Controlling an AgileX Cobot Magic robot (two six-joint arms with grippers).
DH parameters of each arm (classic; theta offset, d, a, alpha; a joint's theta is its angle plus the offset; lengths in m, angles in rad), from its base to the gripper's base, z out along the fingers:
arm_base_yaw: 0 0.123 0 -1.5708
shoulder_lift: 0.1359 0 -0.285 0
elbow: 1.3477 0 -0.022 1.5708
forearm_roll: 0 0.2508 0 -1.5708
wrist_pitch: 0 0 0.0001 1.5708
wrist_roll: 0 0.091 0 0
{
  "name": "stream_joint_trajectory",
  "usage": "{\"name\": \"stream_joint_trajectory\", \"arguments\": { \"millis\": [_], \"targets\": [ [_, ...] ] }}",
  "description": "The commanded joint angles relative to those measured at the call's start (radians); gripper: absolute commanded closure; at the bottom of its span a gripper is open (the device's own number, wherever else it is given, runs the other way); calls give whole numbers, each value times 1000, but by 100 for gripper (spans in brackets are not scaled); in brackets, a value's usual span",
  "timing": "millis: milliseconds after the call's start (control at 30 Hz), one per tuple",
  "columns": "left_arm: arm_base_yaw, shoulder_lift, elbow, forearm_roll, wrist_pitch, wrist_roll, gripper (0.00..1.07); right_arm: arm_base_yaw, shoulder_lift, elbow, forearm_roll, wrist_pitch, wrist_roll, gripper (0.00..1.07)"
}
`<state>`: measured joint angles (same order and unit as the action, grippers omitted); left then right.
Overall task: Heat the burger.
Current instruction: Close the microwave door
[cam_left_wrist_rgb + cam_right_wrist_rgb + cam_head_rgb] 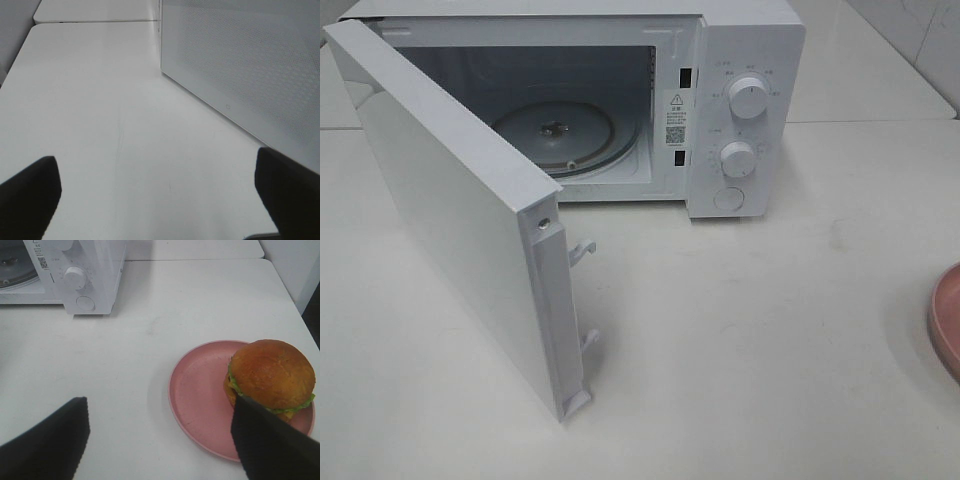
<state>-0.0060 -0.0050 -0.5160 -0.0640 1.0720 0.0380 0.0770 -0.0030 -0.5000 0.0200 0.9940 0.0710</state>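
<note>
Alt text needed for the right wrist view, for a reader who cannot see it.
A burger sits on a pink plate on a white table, off-centre toward one side of the plate. The right gripper hangs open above the table, holding nothing. A white microwave stands beyond, its door open.

**Markings on the microwave**

The microwave [745, 110] carries a sticker [676, 118] inside its door frame with a warning triangle and a QR code; its print is too small to read. Markings around both dials [748, 99] are illegible too.
</note>
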Motion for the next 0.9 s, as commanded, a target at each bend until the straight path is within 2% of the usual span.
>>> {"name": "stream_joint_trajectory", "arguments": {
  "millis": [33, 900],
  "targets": [
    [2, -5, 0, -1, 2, -2, 9, -6, -33, 1, -4, -1, -3, 31],
    [2, -5, 0, -1, 2, -2, 9, -6, -33, 1, -4, -1, -3, 31]
  ]
}}
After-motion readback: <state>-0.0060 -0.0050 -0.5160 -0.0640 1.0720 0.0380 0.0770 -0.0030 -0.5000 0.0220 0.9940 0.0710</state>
